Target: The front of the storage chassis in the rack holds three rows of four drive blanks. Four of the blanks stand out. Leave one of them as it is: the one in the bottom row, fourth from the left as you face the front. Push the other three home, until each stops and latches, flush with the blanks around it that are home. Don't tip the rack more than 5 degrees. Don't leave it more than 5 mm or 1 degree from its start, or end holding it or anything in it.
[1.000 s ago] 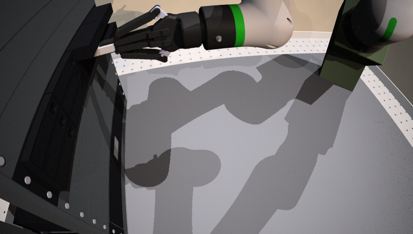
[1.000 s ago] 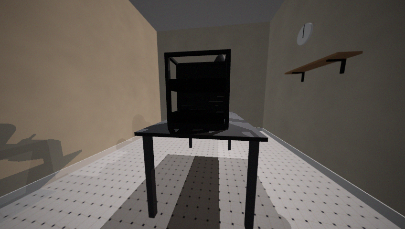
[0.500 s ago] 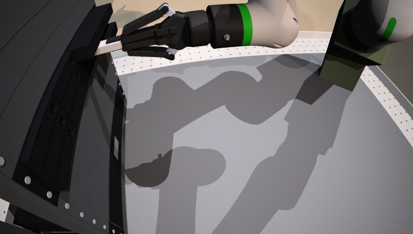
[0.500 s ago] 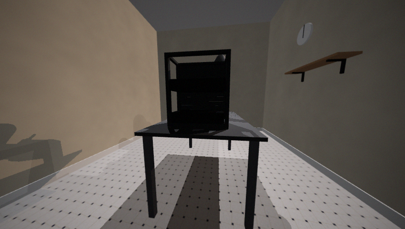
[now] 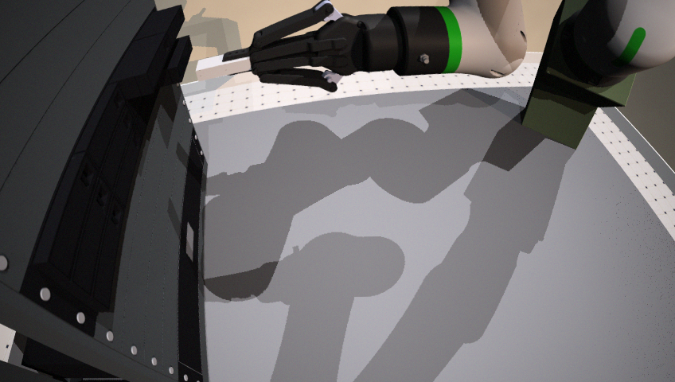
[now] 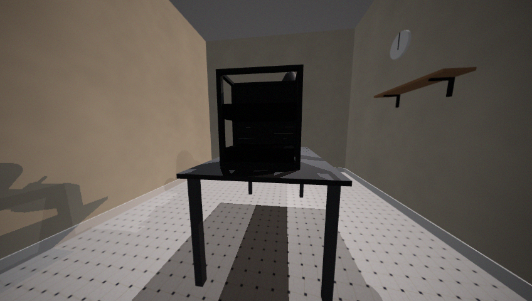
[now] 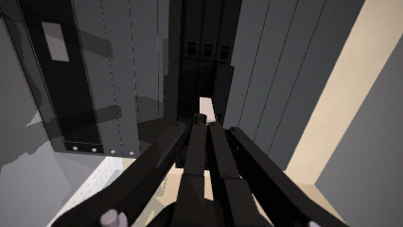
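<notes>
The dark rack [image 5: 95,180] fills the left of the top view. The storage chassis front with its drive blanks [image 5: 101,189] runs down it, seen at a steep angle. One blank [image 5: 178,59] near the rack's far end stands out from the front. My gripper [image 5: 232,55] is shut and empty. It points at the rack and hangs a short gap away from that blank, touching nothing. In the wrist view the shut fingertips [image 7: 201,118] aim at the column of blanks [image 7: 208,49]. A protruding blank [image 7: 222,90] lies just ahead. Which row it belongs to I cannot tell.
The rack [image 6: 260,119] stands on a black table [image 6: 265,175], seen from behind in the exterior view, where it hides the arm. The arm's green base block [image 5: 578,85] stands at the right of the grey table top [image 5: 402,260]. A wall shelf [image 6: 425,83] hangs far off.
</notes>
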`<state>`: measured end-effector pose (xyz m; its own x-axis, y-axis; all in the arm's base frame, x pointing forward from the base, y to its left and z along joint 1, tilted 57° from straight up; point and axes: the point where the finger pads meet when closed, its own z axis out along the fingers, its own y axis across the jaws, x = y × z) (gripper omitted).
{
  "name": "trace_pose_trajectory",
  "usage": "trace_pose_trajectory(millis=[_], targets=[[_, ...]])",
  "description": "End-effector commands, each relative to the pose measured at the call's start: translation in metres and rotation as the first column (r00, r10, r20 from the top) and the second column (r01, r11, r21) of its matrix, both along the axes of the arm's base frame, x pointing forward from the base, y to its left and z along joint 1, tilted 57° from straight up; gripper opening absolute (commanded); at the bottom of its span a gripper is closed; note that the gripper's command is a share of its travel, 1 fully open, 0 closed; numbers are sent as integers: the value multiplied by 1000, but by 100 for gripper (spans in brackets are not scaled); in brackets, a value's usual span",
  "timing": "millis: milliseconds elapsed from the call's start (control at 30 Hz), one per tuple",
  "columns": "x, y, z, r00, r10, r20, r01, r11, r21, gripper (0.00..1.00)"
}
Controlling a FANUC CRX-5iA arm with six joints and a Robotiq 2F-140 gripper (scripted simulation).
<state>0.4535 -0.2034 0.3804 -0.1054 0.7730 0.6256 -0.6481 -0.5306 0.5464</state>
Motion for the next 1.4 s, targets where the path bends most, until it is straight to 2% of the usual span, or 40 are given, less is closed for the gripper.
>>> trace_pose_trajectory(millis=[0, 433, 700, 1367], targets=[[-2, -1, -1, 1000, -3, 0, 3, 1000, 1, 0], [-22, -16, 13, 1000, -3, 0, 3, 1000, 1, 0], [4, -28, 32, 1000, -3, 0, 3, 1000, 1, 0], [8, -30, 34, 1000, -3, 0, 3, 1000, 1, 0]])
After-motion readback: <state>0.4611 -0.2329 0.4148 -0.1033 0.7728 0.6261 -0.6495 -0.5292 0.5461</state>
